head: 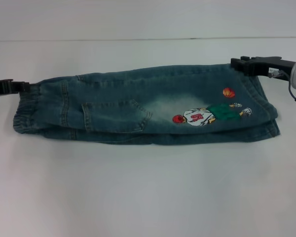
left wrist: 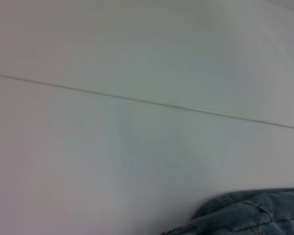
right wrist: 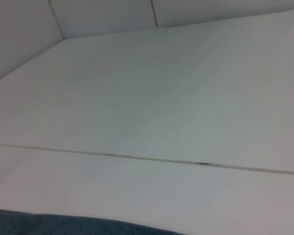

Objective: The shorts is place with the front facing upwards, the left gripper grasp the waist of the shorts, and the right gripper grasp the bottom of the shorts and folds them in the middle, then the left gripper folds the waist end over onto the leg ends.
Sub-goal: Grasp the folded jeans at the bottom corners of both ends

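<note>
Step in hand: lengthwise fold judged already made; the waist-over-legs fold is judged next.
Shorts [head: 143,111]: laid across the middle of the white surface [head: 148,197], waist to the robot's left, leg ends to its right.
Left gripper [head: 23,88]: seen at the far corner of the elastic waistband [head: 24,113], touching the denim; whether the jaws are pinching the cloth or spread cannot be told.
Right gripper [head: 239,64]: seen at the far corner of the leg ends [head: 266,118], over the hem; jaw state likewise cannot be told.
Doing it well: the waistband should be pinched through both layers, lifted just clear, and carried straight toward the leg ends so edges are matched. The right gripper is best drawn clear of the landing area first. Slipping of the lower layer is a risk.
Appearance: faded blue-green denim, a paler washed patch mid-leg, a stitched pocket [head: 116,116] near the waist, a cartoon basketball-player print [head: 207,114] with an orange ball [head: 228,92] toward the hem. A lower layer is seen peeking out along the near edge.
</note>
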Tool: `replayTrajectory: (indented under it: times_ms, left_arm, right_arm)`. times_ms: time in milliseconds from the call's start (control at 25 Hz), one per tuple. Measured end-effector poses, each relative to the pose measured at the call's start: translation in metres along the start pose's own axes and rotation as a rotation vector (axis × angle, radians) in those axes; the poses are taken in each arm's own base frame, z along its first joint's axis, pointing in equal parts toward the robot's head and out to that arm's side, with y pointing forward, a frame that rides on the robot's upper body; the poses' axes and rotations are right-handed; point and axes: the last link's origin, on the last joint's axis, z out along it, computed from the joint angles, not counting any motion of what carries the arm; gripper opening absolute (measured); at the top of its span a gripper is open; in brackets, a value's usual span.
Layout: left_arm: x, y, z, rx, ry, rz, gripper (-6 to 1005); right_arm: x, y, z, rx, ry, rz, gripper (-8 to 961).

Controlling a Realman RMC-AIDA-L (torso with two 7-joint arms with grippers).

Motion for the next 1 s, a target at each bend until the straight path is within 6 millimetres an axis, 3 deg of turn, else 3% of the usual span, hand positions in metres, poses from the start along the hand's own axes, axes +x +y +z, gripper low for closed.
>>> replayTrajectory:
  times_ms: [40, 200, 360, 560, 760, 880, 1000]
  left_arm:
    - [0.0, -0.001, -0.001, 0.001, 0.0, -0.001, 258]
    - [-0.003, -0.002, -0.003, -0.004, -0.007, -0.005, 341]
    - [-0.003, 0.0, -0.011, -0.026, -0.01, 0.001, 506]
    - [-0.004, 0.004, -0.029, -0.112, 0.035, 0.016, 710]
    - [-0.011, 0.009, -0.046, -0.216, 0.087, 0.046, 921]
    - [-0.016, 0.009, -0.051, -0.242, 0.087, 0.048, 921]
    - [-0.021, 0.009, -0.053, -0.255, 0.072, 0.058, 920]
  right_arm:
    - [0.001, -0.001, 0.0, 0.002, -0.001, 0.004, 143]
    - [0.002, -0.003, -0.003, 0.003, -0.004, 0.024, 305]
    - [0.0, -0.003, -0.009, -0.034, -0.019, 0.048, 465]
    - [-0.008, -0.002, -0.034, -0.173, -0.102, 0.088, 682]
    - [-0.011, 0.013, -0.068, -0.409, -0.151, 0.063, 880]
    - [-0.006, 0.033, -0.09, -0.608, -0.134, -0.04, 958]
    - [0.004, 0.045, -0.102, -0.709, -0.098, -0.11, 958]
